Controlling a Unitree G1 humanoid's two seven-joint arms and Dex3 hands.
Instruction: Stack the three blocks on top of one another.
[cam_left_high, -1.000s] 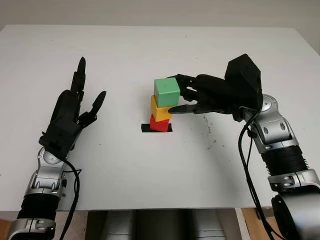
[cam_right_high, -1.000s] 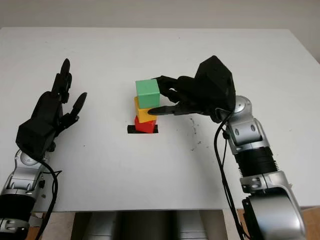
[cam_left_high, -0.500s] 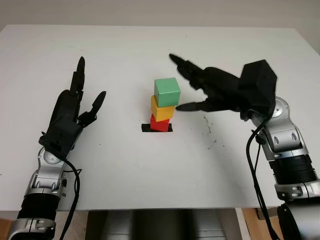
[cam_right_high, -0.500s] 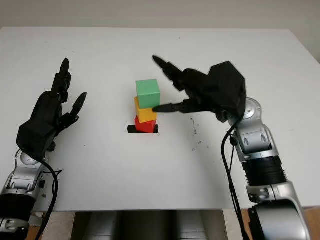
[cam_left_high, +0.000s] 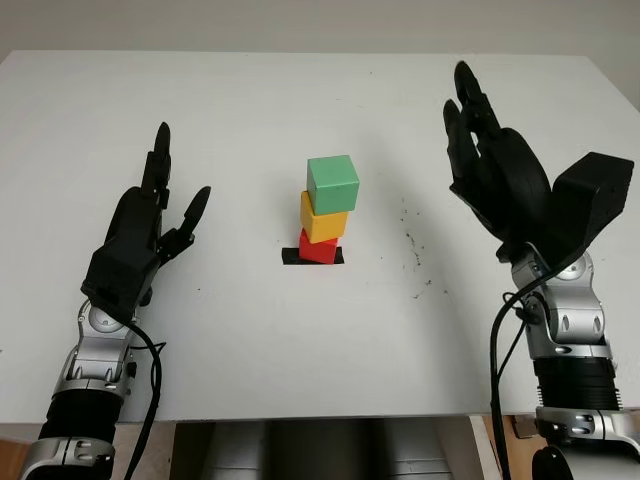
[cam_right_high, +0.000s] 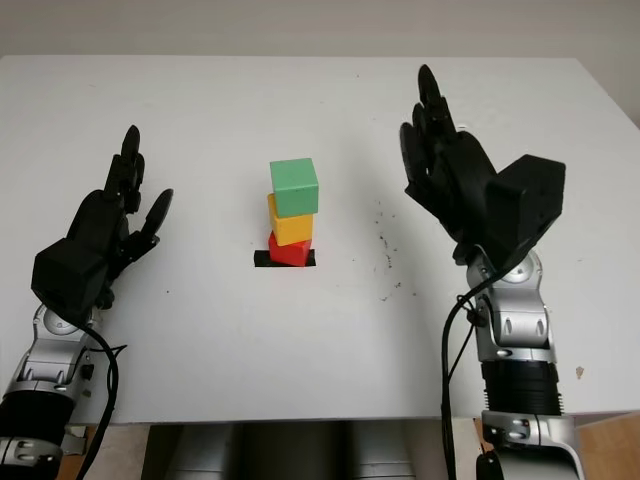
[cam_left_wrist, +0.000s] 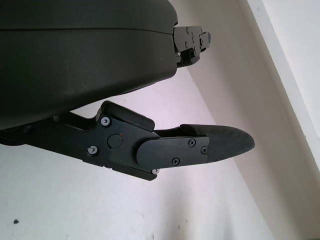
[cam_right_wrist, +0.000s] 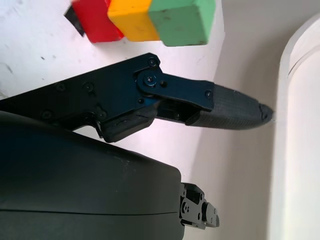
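Three blocks stand stacked at the middle of the white table (cam_left_high: 300, 330): a red block (cam_left_high: 319, 246) at the bottom on a black mark (cam_left_high: 290, 257), a yellow block (cam_left_high: 323, 217) on it, and a green block (cam_left_high: 333, 183) on top, slightly turned. The same stack appears in the right wrist view, with the green block (cam_right_wrist: 184, 21) at its end. My right hand (cam_left_high: 478, 140) is open, raised well to the right of the stack and holding nothing. Over the table's left side my left hand (cam_left_high: 160, 205) is open.
Small dark specks (cam_left_high: 415, 250) mark the table to the right of the stack. The table's front edge (cam_left_high: 300, 418) runs beneath both forearms. A pale wall lies beyond the far edge.
My right hand let go of the green block, opened and drew back up and to the right, away from the stack. The stack stays standing. The left hand has not moved.
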